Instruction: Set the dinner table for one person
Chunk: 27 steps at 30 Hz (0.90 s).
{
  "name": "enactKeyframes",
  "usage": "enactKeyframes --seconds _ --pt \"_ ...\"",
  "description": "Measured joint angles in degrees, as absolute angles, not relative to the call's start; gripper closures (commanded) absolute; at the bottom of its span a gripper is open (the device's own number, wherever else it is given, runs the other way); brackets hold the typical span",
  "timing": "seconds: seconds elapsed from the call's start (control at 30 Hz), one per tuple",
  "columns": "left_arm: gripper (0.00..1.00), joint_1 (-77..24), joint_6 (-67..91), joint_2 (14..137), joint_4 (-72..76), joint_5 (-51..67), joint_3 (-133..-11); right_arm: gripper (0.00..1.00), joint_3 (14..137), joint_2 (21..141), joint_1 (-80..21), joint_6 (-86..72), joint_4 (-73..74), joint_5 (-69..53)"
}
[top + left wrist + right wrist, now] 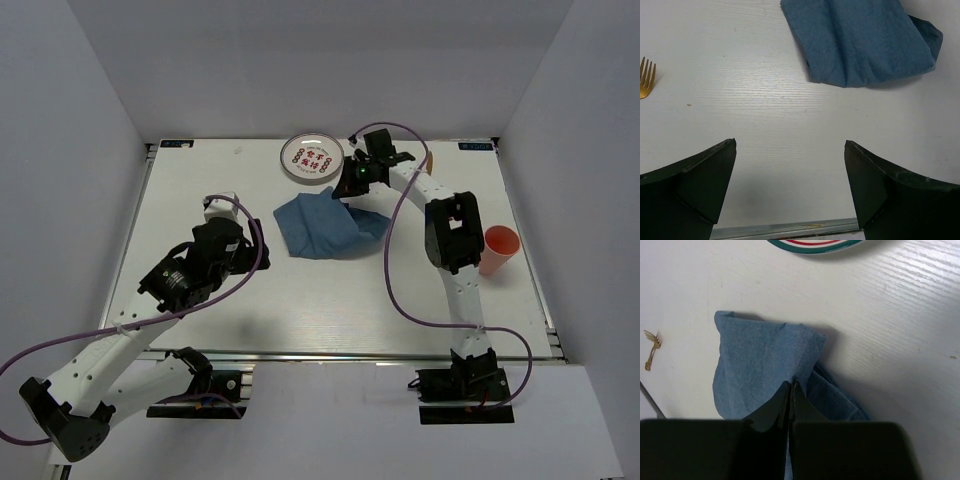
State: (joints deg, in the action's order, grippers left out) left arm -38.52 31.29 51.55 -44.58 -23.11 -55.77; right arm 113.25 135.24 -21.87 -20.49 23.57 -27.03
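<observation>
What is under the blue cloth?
The cloth lies on the white table, one corner pinched by the right hand. Whatever is beneath its folds is covered.

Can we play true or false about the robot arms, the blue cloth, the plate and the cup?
1. The right gripper is pinching the blue cloth. True.
2. The left gripper is holding the fork. False: it is open and empty, and the fork lies on the table.
3. The orange cup sits on the plate. False: it sits on the table, apart from the plate.
4. The plate lies beyond the cloth, near the table's far edge. True.
</observation>
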Motion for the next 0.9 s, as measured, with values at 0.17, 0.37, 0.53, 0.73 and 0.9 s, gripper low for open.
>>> enactKeyframes --seconds 0.17,0.37,0.53,0.73,0.9 --pt "0.02 -38.5 31.5 51.5 -44.6 -23.2 -55.8 1.00 110.7 130.9 -21.9 -20.6 20.7 -30.8" --pt "0.02 -38.5 34.2 50.6 -45.5 -26.3 -55.8 1.00 98.8 115.0 -23.0 -20.6 12.1 -38.5" --pt "0.02 -38.5 36.8 47.6 -46.8 -29.8 -55.8 1.00 76.9 95.0 -26.3 -19.7 0.7 -48.0" --pt "0.02 -38.5 39.0 44.8 -47.9 -32.7 -55.8 0.46 40.5 73.6 -32.0 -19.7 -9.7 -53.0" --pt "0.02 -38.5 42.2 45.4 -48.9 -34.3 -55.8 0.11 17.7 57.1 -33.2 -22.6 -7.0 -47.9"
